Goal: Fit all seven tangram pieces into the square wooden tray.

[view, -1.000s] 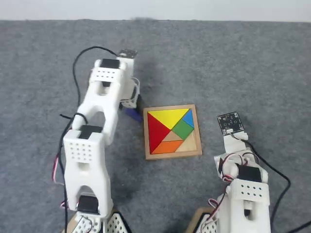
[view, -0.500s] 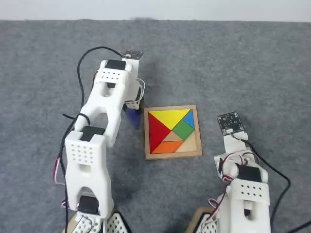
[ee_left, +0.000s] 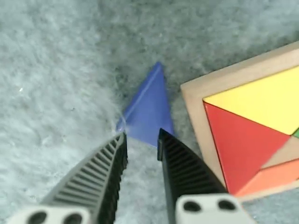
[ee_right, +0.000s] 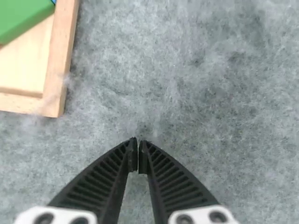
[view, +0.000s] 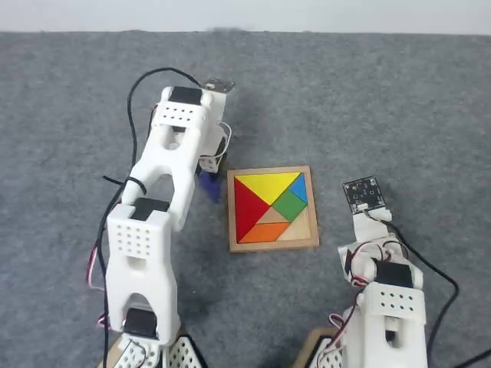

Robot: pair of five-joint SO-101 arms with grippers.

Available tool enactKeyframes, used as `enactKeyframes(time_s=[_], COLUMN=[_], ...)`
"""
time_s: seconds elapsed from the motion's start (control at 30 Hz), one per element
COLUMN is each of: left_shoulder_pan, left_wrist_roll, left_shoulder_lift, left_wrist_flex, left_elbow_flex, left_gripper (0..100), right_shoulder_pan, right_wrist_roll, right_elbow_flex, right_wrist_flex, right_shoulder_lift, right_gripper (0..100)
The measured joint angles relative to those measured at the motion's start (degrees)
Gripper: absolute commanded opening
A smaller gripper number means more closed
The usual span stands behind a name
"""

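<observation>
The square wooden tray (view: 234, 247) lies mid-table holding yellow, red, green, orange and small blue pieces, with pale wood-coloured areas near its front right. A dark blue triangle (ee_left: 148, 105) rests on the grey carpet right beside the tray's left rim (ee_left: 191, 100), tilted with one side raised. My left gripper (ee_left: 141, 134) hovers at the triangle's wide edge, fingers slightly parted, tips over its two corners. In the high view that gripper (view: 212, 170) is at the tray's far left corner. My right gripper (ee_right: 138, 145) is shut and empty over carpet, off the tray's corner (ee_right: 56, 105).
Grey carpet covers the whole table. The right arm (view: 383, 291) sits folded at the front right, its wrist board (view: 363, 195) just right of the tray. The left arm (view: 153, 207) stretches along the tray's left side, with a black cable looping over it.
The left arm has shifted a little farther back and to the right. The blue triangle under it has turned and now looks narrower. The right arm kept still.
</observation>
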Motion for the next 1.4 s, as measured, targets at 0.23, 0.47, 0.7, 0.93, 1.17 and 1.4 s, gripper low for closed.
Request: enactKeyframes(time_s=[0.23,0.47,0.7,0.93,1.17,1.4], left_shoulder_pan=[0.00,-2.46,-2.46,-2.37,-2.81,2.29], left_wrist_roll=[0.00,-0.26,-1.85,-5.45,-5.80,-6.95], left_shoulder_lift=[2.81,8.09,8.09,9.23,10.02,0.18], left_wrist_flex=[-0.35,-2.37,-2.37,0.53,3.16,3.25], left_elbow_flex=[-0.53,-1.41,-1.58,-5.36,-12.40,-1.41], left_gripper=[19,18,8,5,4,3], right_shoulder_pan=[0.00,0.00,0.00,0.00,0.00,0.00], right_wrist_roll=[0.00,0.00,0.00,0.00,0.00,0.00], right_elbow_flex=[0.00,0.00,0.00,0.00,0.00,0.00], right_wrist_flex=[0.00,0.00,0.00,0.00,0.00,0.00], right_shoulder_lift=[0.00,-0.35,-0.35,-0.35,-0.35,-0.35], right_gripper=[0.9,0.9,0.9,0.9,0.9,0.9])
